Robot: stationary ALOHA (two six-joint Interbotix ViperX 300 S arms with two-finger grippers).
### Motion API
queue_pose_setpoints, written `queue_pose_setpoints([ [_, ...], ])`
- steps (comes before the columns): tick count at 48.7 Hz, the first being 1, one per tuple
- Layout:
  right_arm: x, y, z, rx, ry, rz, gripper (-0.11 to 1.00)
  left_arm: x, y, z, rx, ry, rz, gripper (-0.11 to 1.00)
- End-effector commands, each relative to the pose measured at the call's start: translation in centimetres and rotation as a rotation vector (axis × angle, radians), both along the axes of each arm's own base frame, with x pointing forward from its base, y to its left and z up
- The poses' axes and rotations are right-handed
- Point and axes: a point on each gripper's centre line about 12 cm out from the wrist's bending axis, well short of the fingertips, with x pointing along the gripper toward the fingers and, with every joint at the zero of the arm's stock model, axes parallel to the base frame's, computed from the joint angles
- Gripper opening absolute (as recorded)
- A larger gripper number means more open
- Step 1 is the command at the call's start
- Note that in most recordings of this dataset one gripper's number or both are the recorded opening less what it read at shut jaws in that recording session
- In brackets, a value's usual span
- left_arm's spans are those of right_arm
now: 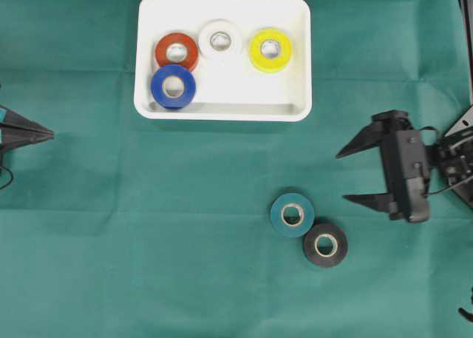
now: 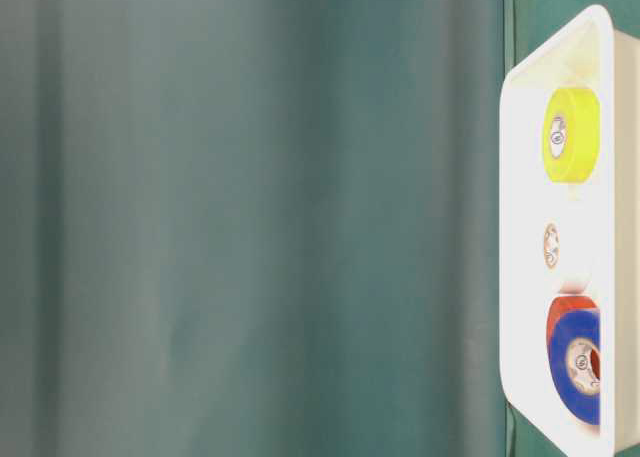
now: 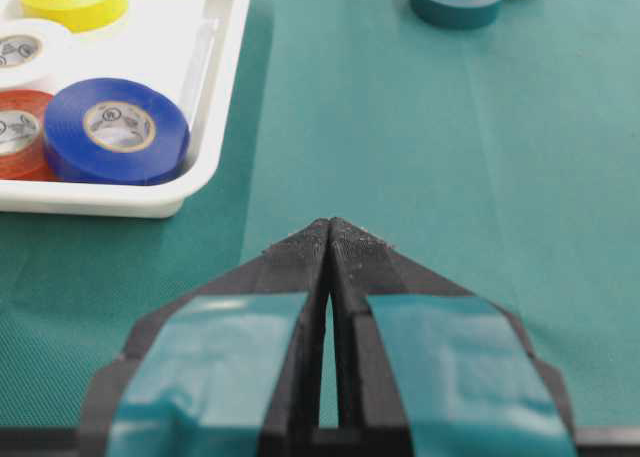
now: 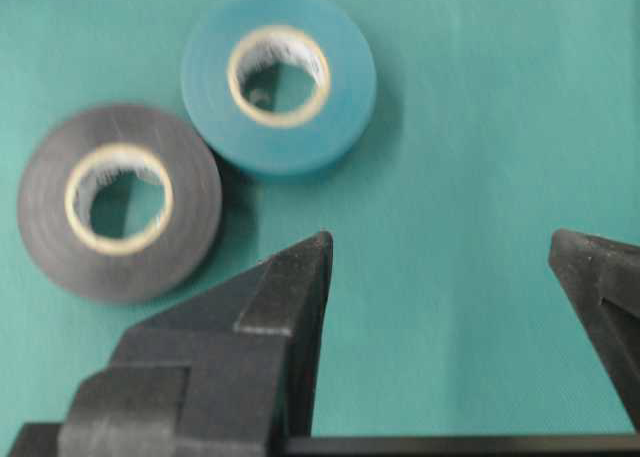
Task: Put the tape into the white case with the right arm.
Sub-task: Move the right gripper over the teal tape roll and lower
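Observation:
A teal tape roll (image 1: 293, 214) and a black tape roll (image 1: 325, 244) lie touching on the green cloth; both also show in the right wrist view, teal tape roll (image 4: 279, 80) and black tape roll (image 4: 120, 200). The white case (image 1: 295, 57) at the back holds red, white, yellow and blue rolls. My right gripper (image 1: 344, 177) hovers to the right of the two loose rolls, open and empty, its fingertips pointing left. The left gripper (image 1: 50, 134) rests at the left edge, shut with nothing in it, its tips (image 3: 330, 227) pressed together.
Inside the case lie a red roll (image 1: 177, 52), a white roll (image 1: 220, 39), a yellow roll (image 1: 270, 50) and a blue roll (image 1: 174, 86). Bare green cloth stretches between the case and the loose rolls.

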Motion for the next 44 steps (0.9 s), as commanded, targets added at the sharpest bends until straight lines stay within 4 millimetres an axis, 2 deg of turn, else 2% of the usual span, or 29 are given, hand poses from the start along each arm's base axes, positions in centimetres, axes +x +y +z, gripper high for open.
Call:
queue_pose_setpoints([
  [1,1.8,0.5,0.8,0.009,-0.025,0.016,0.64,0.1,0.0,0.5,0.000,-0.009,0.002,0.00],
  [22,7.3,2.4,-0.8,0.009,0.032,0.051,0.65,0.1,0.0,0.5,-0.001,-0.009,0.002,0.00],
  [32,8.2,2.6,-1.1,0.008,0.039,0.052,0.65,0.1,0.0,0.4,0.000,-0.008,0.002,0.00],
  [44,8.3,2.6,-1.7,0.001,0.063,0.046,0.65,0.1,0.0,0.4,0.000,-0.008,0.002,0.00],
])
